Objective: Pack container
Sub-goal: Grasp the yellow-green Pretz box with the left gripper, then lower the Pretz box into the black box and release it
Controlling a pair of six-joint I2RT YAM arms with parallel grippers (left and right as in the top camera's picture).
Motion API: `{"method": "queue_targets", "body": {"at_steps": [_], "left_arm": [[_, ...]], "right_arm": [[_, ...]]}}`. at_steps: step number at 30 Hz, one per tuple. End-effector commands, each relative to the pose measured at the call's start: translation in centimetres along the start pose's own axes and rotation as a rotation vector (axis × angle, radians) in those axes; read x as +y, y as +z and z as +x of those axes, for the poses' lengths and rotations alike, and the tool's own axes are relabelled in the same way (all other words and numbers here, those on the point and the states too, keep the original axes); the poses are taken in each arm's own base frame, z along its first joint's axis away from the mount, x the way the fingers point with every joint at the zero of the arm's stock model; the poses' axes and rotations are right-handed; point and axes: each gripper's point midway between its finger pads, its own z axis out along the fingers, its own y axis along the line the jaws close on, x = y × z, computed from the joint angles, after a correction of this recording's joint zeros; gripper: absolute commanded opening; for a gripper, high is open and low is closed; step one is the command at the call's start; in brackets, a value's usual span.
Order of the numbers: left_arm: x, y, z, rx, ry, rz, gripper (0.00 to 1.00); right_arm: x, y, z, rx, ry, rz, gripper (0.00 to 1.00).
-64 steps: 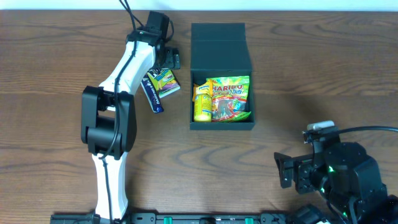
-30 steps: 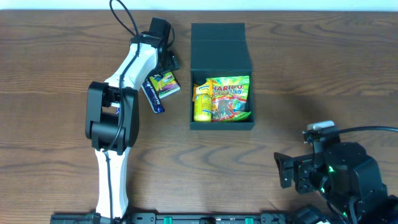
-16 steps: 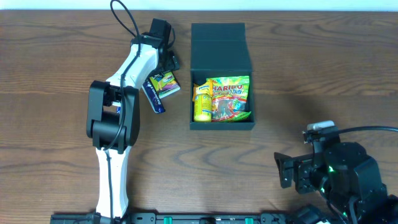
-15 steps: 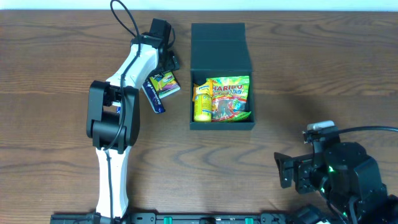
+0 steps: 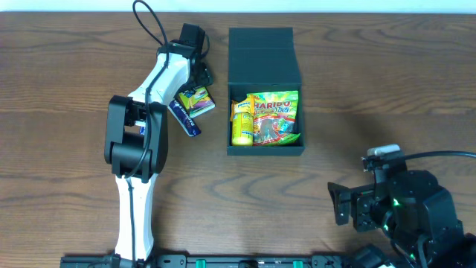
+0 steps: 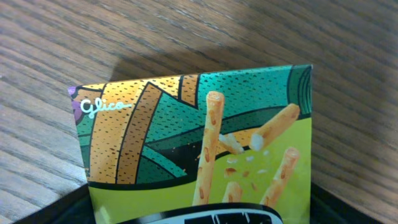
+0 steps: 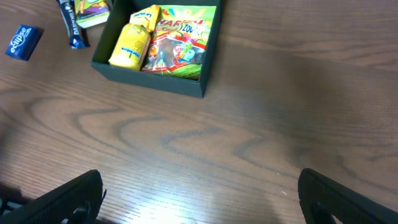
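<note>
The container (image 5: 265, 150) is a dark square box with its flap lid (image 5: 264, 56) open toward the back. It holds a Haribo bag (image 5: 277, 112) and a yellow packet (image 5: 241, 123), and it also shows in the right wrist view (image 7: 149, 84). My left gripper (image 5: 199, 74) hangs over a green and yellow Glico stick packet (image 5: 195, 99) left of the box. In the left wrist view the packet (image 6: 193, 149) lies between the spread jaws (image 6: 199, 214). My right gripper (image 7: 199, 199) is open and empty, low at the front right (image 5: 338, 205).
A dark blue bar (image 5: 184, 117) lies just in front of the Glico packet. A small blue Eclipse packet (image 7: 23, 42) lies further left; my left arm hides it in the overhead view. The table's back edge runs just behind the box lid.
My left arm has shifted its elbow slightly and the gripper has come a little closer over the Glico packet. The right arm and the box have not moved.
</note>
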Motion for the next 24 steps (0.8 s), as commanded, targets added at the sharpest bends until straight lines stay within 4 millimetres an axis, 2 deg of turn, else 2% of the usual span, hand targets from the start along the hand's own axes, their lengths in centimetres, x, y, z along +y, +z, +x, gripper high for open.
{"method": "queue_targets", "body": {"at_steps": [1,8,13,18,21,24], "left_arm": [[0.1,1.0,0.3,0.020,-0.003,-0.007,0.75],[-0.5,-1.2,-1.1,-0.015,-0.008,0.014,0.70],[-0.9,-4.2,-3.1,-0.050,-0.009,0.011,0.69],[-1.3,-8.0,-4.8,-0.077,-0.004,0.016,0.68],[-1.7,-10.1,-4.8,-0.072,0.009,0.018,0.66],[-3.2,-11.8,-3.7,-0.063,0.059,0.027,0.66]], "right_arm": [[-0.3,-0.2,-0.2,-0.010,-0.002,0.011,0.99],[-0.3,-0.2,-0.2,-0.010,-0.003,0.011,0.99],[-0.3,-0.2,-0.2,-0.010,-0.002,0.011,0.99],[-0.3,-0.2,-0.2,-0.010,-0.003,0.011,0.99],[-0.3,-0.2,-0.2,-0.010,-0.002,0.011,0.99],[-0.3,-0.2,-0.2,-0.010,-0.002,0.011,0.99]]}}
